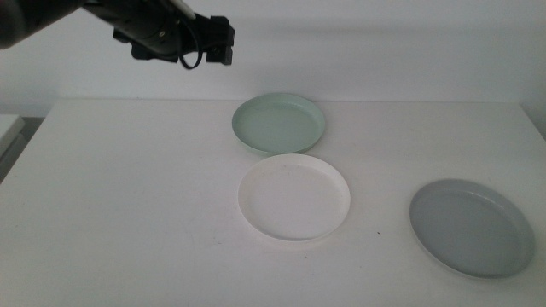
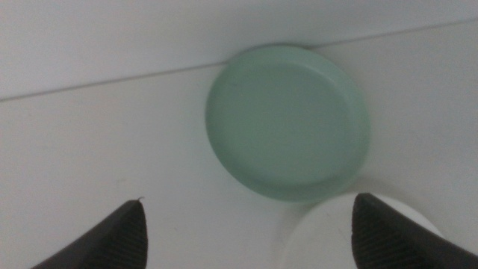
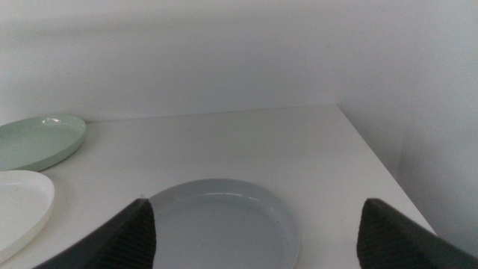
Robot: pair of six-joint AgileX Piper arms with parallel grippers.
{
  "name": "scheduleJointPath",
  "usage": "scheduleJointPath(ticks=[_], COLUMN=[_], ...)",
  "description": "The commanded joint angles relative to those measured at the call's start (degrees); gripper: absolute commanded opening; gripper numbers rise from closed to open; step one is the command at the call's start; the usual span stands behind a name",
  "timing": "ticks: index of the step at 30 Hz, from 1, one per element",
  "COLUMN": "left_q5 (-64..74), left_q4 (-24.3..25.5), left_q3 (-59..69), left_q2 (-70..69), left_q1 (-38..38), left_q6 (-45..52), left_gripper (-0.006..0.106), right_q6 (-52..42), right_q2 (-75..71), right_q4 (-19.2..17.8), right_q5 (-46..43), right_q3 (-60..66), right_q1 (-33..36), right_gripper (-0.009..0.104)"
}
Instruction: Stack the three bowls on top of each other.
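Three bowls lie apart on the white table. The pale mint green bowl (image 1: 279,123) is at the back centre, the white bowl (image 1: 294,197) just in front of it, the grey bowl (image 1: 471,227) at the front right. My left gripper (image 1: 220,43) hangs high above the table's back left, open and empty; its wrist view shows the green bowl (image 2: 287,121) and the white bowl's rim (image 2: 351,228) between the spread jaws. My right gripper is out of the middle view; its wrist view shows open jaws over the grey bowl (image 3: 216,224), with the green bowl (image 3: 37,140) and the white bowl (image 3: 21,205) beyond.
The table's right edge (image 3: 373,157) runs close to the grey bowl. A white wall stands behind the table's back edge (image 1: 384,102). The table's left half (image 1: 119,196) is bare.
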Motion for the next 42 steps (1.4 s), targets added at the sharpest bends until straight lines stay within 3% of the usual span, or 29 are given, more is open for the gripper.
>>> scheduleJointPath(ticks=[1, 8, 16, 25, 32, 37, 42], left_q5=[0.71, 11.24, 16.28, 14.65, 13.06, 12.79, 12.23], left_q4=[2.60, 8.45, 8.83, 4.74, 4.74, 3.83, 2.00], left_q3=[-3.46, -22.50, -40.12, -42.14, -42.14, -42.14, -42.14], left_q2=[2.02, 16.94, 33.69, 43.14, 46.34, 47.70, 48.61], left_q1=[0.07, 0.07, 0.37, 0.51, 0.51, 0.51, 0.51], left_q6=[-2.24, -7.33, -10.26, -10.26, -10.26, -10.40, -10.70], left_gripper=[0.094, 0.094, 0.094, 0.094, 0.093, 0.083, 0.058], right_q6=[0.00, 0.00, 0.00, 0.00, 0.00, 0.00, 0.00], right_q2=[-0.22, -0.22, -0.22, -0.22, -0.22, -0.22, -0.22], right_q4=[-0.35, -0.35, -0.35, -0.35, -0.35, -0.35, -0.35], right_q5=[-0.47, -0.47, -0.47, -0.47, -0.47, -0.47, -0.47], right_q3=[0.22, 0.22, 0.22, 0.22, 0.22, 0.22, 0.22], right_q1=[-0.46, -0.46, -0.46, -0.46, -0.46, -0.46, -0.46], right_gripper=[0.093, 0.093, 0.093, 0.093, 0.093, 0.093, 0.093])
